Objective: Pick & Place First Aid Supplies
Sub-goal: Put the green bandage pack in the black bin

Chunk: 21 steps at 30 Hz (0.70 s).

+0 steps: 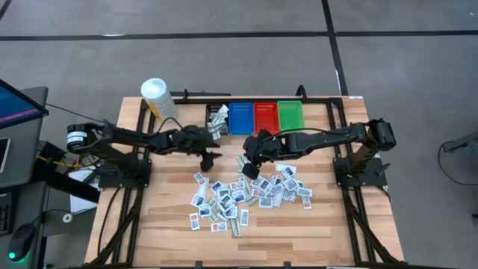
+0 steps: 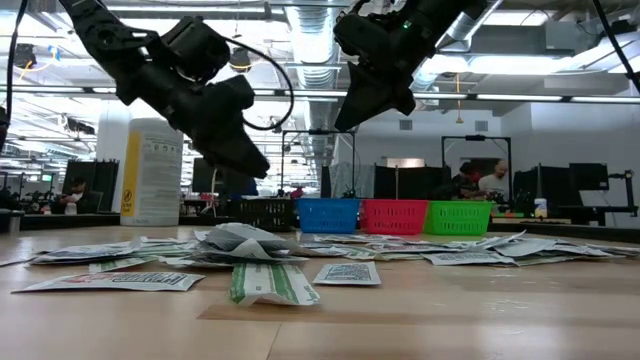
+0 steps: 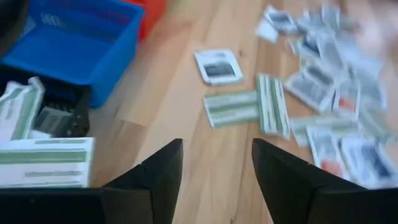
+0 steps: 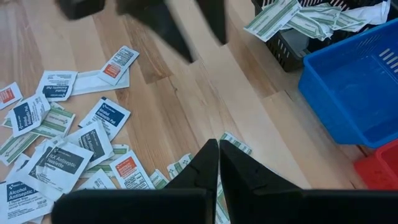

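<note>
The first aid packets (image 1: 250,196) are lying scattered mid-bench, some already in the black bin (image 1: 217,117). They are looking light, thin and limp, likely best pinched by an edge. The left claw (image 1: 210,158) is hovering half open, empty, beside that bin; the right claw (image 1: 250,169) is hanging pinched shut, empty, over the pile's edge.

Bare wooden tabletop (image 1: 168,224) lies open on the left side and along the near edge. The scattered heap of small flat paper packets (image 1: 246,196) fills the middle. At the far edge a row of plastic bins, black (image 1: 217,118), blue (image 1: 241,117), red (image 1: 266,116), green (image 1: 290,114), blocks passage (the black one overflowing). A white cylindrical tub (image 1: 157,97) stands at the far left corner.
</note>
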Available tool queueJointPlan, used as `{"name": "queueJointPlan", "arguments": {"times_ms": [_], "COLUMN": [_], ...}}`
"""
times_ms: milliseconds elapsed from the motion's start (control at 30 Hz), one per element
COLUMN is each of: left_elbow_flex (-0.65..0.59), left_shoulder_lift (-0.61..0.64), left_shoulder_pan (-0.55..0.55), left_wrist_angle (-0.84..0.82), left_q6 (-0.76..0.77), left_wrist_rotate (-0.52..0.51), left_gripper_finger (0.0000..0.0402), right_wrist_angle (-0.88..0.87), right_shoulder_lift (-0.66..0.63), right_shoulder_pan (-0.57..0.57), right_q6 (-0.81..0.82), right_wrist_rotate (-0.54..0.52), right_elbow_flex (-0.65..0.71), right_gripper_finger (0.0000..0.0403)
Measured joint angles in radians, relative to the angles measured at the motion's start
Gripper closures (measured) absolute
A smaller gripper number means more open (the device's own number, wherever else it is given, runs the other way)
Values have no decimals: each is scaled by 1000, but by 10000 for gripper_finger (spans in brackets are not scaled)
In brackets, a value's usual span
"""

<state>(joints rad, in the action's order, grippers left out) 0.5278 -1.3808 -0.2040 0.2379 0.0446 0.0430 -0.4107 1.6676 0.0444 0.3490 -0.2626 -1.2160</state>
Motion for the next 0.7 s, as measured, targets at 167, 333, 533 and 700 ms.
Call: {"name": "queueJointPlan", "arguments": {"times_ms": [167,333,533,700], "left_elbow_flex": [0,0,0,0], "left_shoulder_lift": [-1,-48,-142,-167], "left_shoulder_pan": [26,-2,0,-17], "left_wrist_angle": [-23,-35,-22,12], "left_q6": [-67,-67,-67,-67], "left_wrist_rotate": [-142,-128,-113,-166], "left_gripper_finger": [216,223,231,233], "right_wrist_angle": [1,2,3,2], "right_shoulder_lift": [0,0,0,0], "right_shoulder_pan": [0,0,0,-1], "right_q6": [0,0,-1,-1], "right_wrist_rotate": [0,0,0,0], "right_elbow_flex": [0,0,0,0], "right_gripper_finger": [393,393,393,393]}}
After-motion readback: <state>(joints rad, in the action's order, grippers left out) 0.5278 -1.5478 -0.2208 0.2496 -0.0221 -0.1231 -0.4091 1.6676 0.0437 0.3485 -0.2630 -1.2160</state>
